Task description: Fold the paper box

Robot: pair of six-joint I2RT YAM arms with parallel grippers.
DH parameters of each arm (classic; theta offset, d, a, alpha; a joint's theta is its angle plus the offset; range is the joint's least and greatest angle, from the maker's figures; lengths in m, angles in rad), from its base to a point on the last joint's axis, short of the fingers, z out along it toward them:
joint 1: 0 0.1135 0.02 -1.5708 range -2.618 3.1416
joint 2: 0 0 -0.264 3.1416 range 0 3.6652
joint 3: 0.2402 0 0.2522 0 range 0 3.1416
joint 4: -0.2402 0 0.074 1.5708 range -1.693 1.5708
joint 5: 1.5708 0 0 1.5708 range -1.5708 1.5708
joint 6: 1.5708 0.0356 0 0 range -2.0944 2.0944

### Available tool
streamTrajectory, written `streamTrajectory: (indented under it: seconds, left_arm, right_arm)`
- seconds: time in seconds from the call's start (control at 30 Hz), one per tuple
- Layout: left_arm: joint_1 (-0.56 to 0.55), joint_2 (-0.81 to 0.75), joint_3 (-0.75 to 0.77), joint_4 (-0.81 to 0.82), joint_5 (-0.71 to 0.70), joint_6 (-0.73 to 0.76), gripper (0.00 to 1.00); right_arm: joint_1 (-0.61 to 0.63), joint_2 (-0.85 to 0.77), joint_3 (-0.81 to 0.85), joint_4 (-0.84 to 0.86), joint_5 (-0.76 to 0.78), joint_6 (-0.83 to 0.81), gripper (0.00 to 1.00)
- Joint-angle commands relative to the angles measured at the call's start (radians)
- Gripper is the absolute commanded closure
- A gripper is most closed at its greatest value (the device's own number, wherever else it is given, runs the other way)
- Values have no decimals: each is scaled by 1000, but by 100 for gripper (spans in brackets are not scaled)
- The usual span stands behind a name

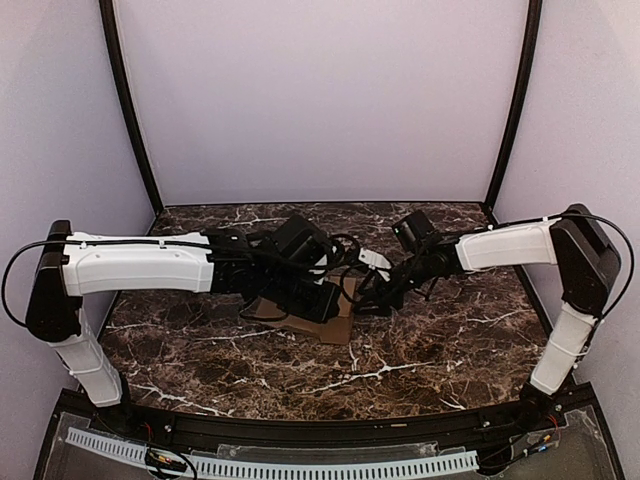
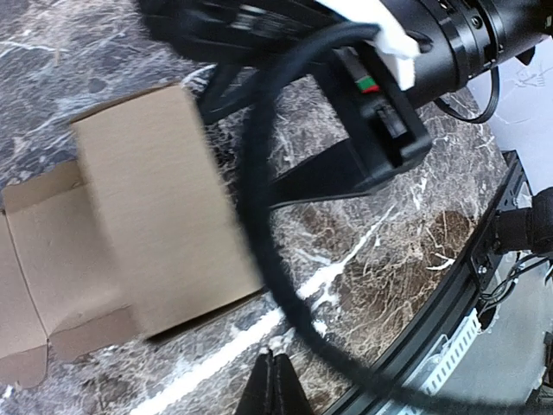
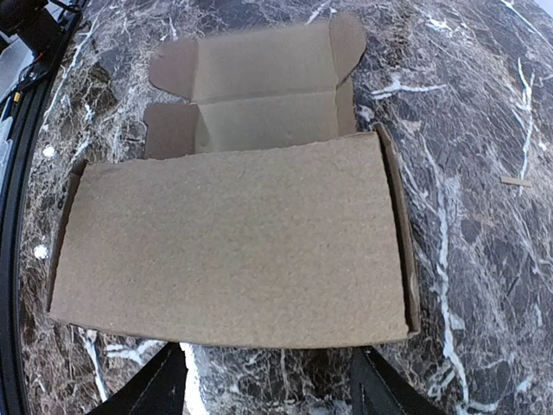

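The paper box (image 3: pixel 233 242) is plain brown cardboard, partly folded. One broad panel is raised, and flat flaps (image 3: pixel 259 86) lie on the marble beyond it. In the top view only its brown edges (image 1: pixel 343 325) show under the two wrists. My right gripper (image 3: pixel 270 385) is open, its black fingers (image 3: pixel 160 385) wide apart just short of the panel's near edge, nothing between them. My left gripper (image 2: pixel 275 367) is shut and empty, just above the marble beside the box (image 2: pixel 155 216). Both grippers meet at mid-table, the left gripper (image 1: pixel 310 295) beside the right gripper (image 1: pixel 372 295).
A thick black cable (image 2: pixel 259 216) loops across the left wrist view, with the right arm's black wrist (image 2: pixel 380 130) behind it. The table's front rail (image 2: pixel 484 277) and a white slotted duct (image 1: pixel 300 465) run along the near edge. Purple walls enclose three sides.
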Motion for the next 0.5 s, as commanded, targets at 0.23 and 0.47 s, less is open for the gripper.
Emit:
streamTrajectory:
  seconds: [0.23,0.47]
  left_arm:
    - [-8,-121,64,-98,-136,123,77]
    - [294,-306,-199,-66,-205,107,48]
  right_arm:
    - [14,-13,-1,34,11,35,36]
    - [15,5,20,24,23,39,36]
